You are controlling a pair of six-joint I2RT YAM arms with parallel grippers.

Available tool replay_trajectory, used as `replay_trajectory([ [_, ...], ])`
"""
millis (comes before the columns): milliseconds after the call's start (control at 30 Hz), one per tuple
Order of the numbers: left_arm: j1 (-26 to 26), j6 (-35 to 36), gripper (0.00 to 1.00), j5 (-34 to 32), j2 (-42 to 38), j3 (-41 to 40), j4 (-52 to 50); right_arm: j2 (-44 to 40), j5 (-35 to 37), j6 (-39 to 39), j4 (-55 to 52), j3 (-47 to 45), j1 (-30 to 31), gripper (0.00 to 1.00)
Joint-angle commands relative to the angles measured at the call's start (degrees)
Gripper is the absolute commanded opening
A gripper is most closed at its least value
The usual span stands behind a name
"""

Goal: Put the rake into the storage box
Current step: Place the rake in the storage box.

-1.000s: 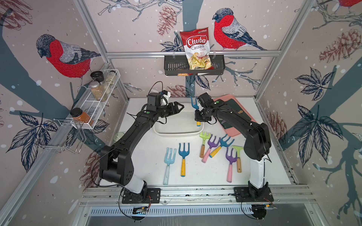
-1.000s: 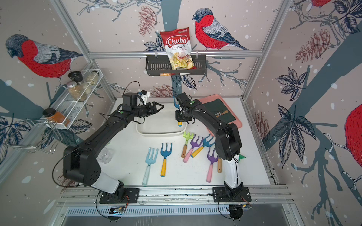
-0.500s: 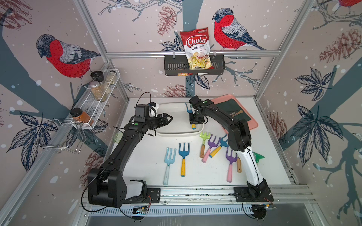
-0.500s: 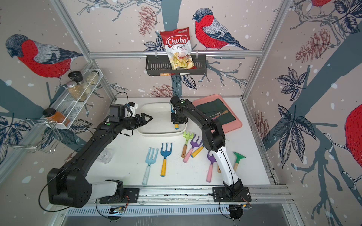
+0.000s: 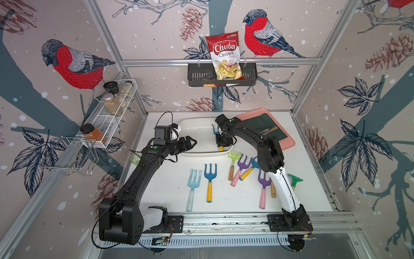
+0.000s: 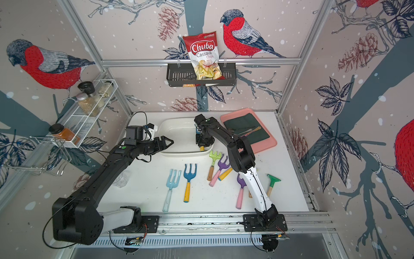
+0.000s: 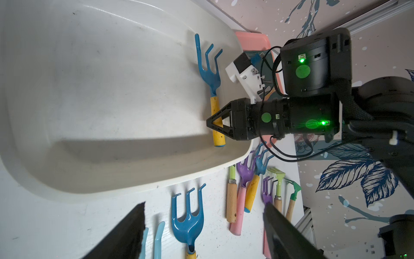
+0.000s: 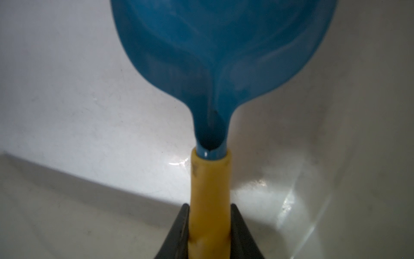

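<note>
Right pincer point(image 7: 216, 125) clenched on yellow handle of blue rake point(image 7: 211, 78); rake sits low inside white storage box point(image 5: 197, 131), at its right end, upper centre of both top views; floor contact unclear; left pincer point(image 5: 193, 144) spread wide, empty, at box's lower-left rim.

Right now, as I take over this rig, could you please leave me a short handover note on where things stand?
The left gripper is open and empty, by the near left corner of the storage box.
The right gripper is shut on the yellow handle of the rake.
The rake is inside the box, along its right end; whether it rests on the floor is unclear.
Done: rake brought into the box.
Left: open the right gripper and withdraw.
</note>
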Motion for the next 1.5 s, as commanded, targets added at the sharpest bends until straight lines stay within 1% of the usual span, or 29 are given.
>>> replay_trajectory([
  [0,0.15,0.65,0.82,0.29,-0.62,-0.5,0.19,0.99,-0.14,-1.37,-1.34,0.69,-0.01,0.19],
  [67,0.15,0.94,0.82,0.04,-0.95,-1.06,-0.14,1.19,0.49,-1.37,-1.39,0.6,-0.02,0.23],
  [267,0.15,1.51,0.82,-0.93,-2.39,-3.5,-0.9,1.82,0.48,-2.11,-1.69,0.91,-0.09,0.27],
  [500,0.15,1.48,0.82,-1.55,-4.04,-5.59,-1.12,1.74,0.69,-2.61,-1.94,-0.01,-0.05,0.41],
  [733,0.16,2.27,0.82,-2.66,-5.28,-7.18,-3.41,-0.28,1.42,-1.14,-2.56,2.51,-0.09,0.47],
  [867,-0.32,3.07,0.82,-6.05,-6.46,-8.63,-7.19,-3.3,2.08,0.25,-3.53,6.72,-0.77,0.48],
  [933,-1.98,3.51,0.81,-9.79,-6.93,-9.02,-10.0,-5.38,2.09,0.89,-3.63,8.54,-1.39,0.48],
  [1000,-4.95,3.15,0.81,-12.9,-7.27,-9.62,-12.18,-8.06,2.07,1.42,-3.2,9.08,-2.14,0.49],
  [1067,-8.86,1.34,0.81,-15.67,-7.41,-10.8,-13.44,-10.71,1.83,1.27,-3.07,8.73,-2.99,0.49],
  [1133,-11.39,-0.52,0.81,-17.44,-7.6,-12.2,-14.37,-12.94,1.83,0.77,-3.27,7.97,-3.5,0.5],
  [1200,-13.34,-2.78,0.8,-20.65,-8.38,-13.28,-15.59,-15.22,1.83,0.16,-3.24,5.97,-3.83,0.5],
  [1267,-16.09,-4.74,0.79,-24.17,-9.11,-12.4,-17.14,-17.91,1.67,-0.35,-2.06,2.41,-4.03,0.5],
  [1400,-18.92,-9.53,0.78,-24.79,-9.36,-13.65,-18.18,-23.23,0.71,-1.02,0.98,-5.0,-4.68,0.5],
  [1467,-22.29,-13.58,0.77,-24.85,-9.96,-15.84,-16.65,-25.66,0.34,-1.28,2.28,-8.11,-5.1,0.5],
])
